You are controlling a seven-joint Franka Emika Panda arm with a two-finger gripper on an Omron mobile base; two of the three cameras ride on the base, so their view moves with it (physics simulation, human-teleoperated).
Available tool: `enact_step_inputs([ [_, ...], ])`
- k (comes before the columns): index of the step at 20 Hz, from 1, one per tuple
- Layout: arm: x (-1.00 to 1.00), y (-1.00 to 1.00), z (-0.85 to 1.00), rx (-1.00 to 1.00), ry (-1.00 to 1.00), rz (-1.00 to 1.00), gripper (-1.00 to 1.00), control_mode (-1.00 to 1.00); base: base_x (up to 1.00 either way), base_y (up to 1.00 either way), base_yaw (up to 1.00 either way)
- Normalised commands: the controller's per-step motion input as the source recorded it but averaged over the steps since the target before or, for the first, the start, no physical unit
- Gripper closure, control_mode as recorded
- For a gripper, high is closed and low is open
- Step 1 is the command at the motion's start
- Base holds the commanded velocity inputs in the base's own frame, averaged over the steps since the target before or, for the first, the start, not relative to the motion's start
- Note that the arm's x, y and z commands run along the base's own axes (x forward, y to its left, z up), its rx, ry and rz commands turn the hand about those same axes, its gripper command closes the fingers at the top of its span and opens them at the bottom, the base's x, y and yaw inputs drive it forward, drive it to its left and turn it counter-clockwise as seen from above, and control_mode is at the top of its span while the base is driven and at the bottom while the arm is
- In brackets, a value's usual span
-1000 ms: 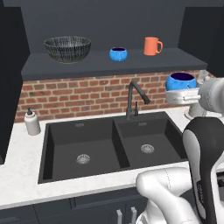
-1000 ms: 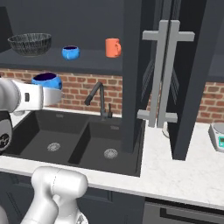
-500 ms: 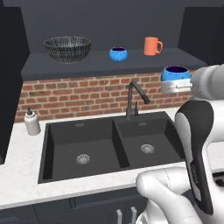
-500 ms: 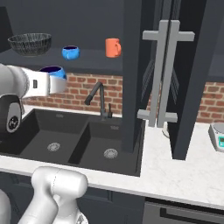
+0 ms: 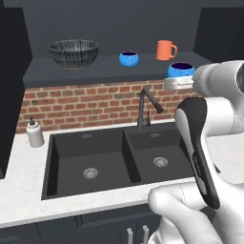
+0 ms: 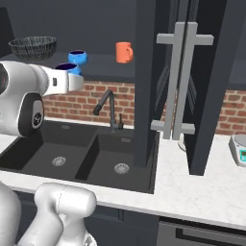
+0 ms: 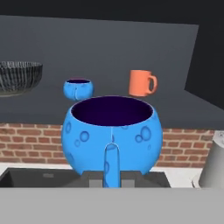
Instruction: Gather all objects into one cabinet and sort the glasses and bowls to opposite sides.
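My gripper (image 5: 175, 84) (image 6: 73, 81) (image 7: 112, 180) is shut on the handle of a bright-blue cup (image 5: 180, 70) (image 6: 65, 69) (image 7: 112, 132). I hold it upright in the air just in front of the right part of the wide cabinet's dark shelf (image 5: 95, 72) (image 6: 103, 63) (image 7: 175, 109), about level with it. On the shelf stand the dark patterned bowl (image 5: 73, 52) (image 6: 32, 47) (image 7: 17, 76) at the left, a second blue cup (image 5: 128, 58) (image 6: 77, 56) (image 7: 78, 89) in the middle and the orange mug (image 5: 165, 50) (image 6: 123, 52) (image 7: 141, 83) to its right.
Below the shelf are a brick backsplash, a black faucet (image 5: 145, 107) (image 6: 109, 108) and a double black sink (image 5: 109, 157). A soap dispenser (image 5: 34, 133) stands at the left of the counter. A narrower cabinet with open doors (image 6: 178, 81) and a kitchen scale (image 6: 239, 150) are to the right.
The gripper has carried the blue cup up and to the left, from beside the faucet's height to the level of the shelf's front edge.
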Motion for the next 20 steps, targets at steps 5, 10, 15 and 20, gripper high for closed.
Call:
enact_step_inputs([
  [5, 0.57, 0.0, 0.0, 0.0, 0.0, 0.0, 1.0, -1.0, 0.0, 0.0, 0.0],
  [10, 0.61, 0.0, 0.0, 0.0, 0.0, 0.0, 1.0, -1.0, 0.0, 0.0, 0.0],
  [15, 0.55, 0.0, 0.0, 0.0, 0.0, 0.0, 1.0, -1.0, 0.0, 0.0, 0.0],
  [20, 0.52, 0.0, -0.01, 0.0, 0.0, 0.0, 1.0, -1.0, 0.0, 0.0, 0.0],
])
